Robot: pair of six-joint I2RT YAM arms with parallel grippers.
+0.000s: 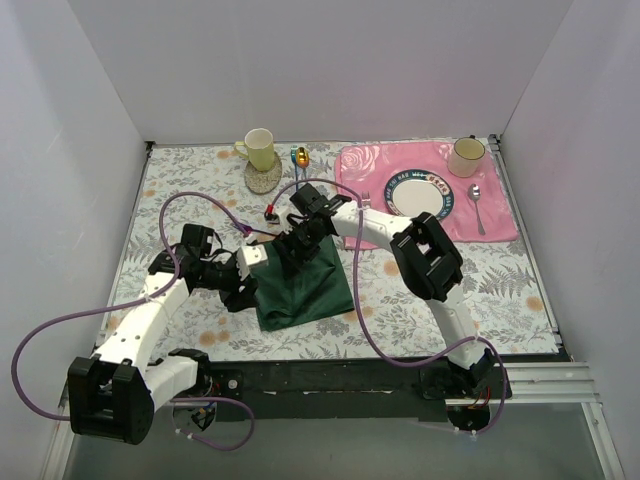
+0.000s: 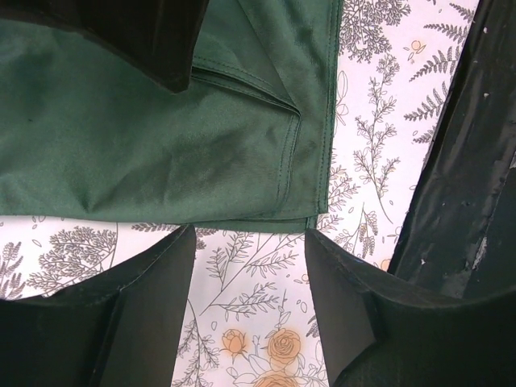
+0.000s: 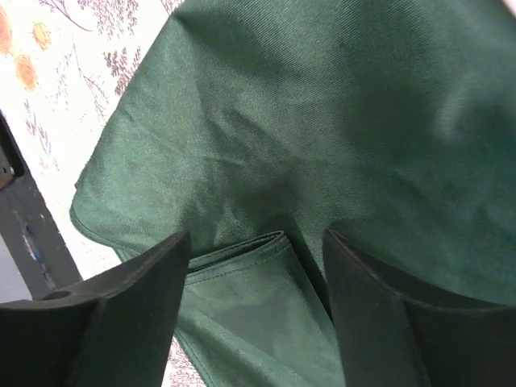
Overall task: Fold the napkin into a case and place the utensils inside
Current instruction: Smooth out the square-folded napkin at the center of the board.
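Observation:
The dark green napkin point(image 1: 312, 288) lies partly folded on the flowered tablecloth, mid-table. My left gripper point(image 1: 249, 283) is open at its left edge. In the left wrist view the gripper point(image 2: 250, 242) has only tablecloth between its fingers, and the napkin's hemmed edge point(image 2: 161, 137) lies just ahead. My right gripper point(image 1: 296, 250) is open over the napkin's far part. In the right wrist view the gripper point(image 3: 256, 242) straddles a folded corner of the cloth point(image 3: 322, 121) without pinching it. I cannot make out the purple spoon and fork.
A yellow mug point(image 1: 260, 148) stands by a round coaster point(image 1: 262, 178), with blue and gold spoons point(image 1: 300, 157) at the back. The pink placemat point(image 1: 500, 218) at the back right bears a plate point(image 1: 396, 180), a mug point(image 1: 466, 155) and a silver spoon point(image 1: 478, 198).

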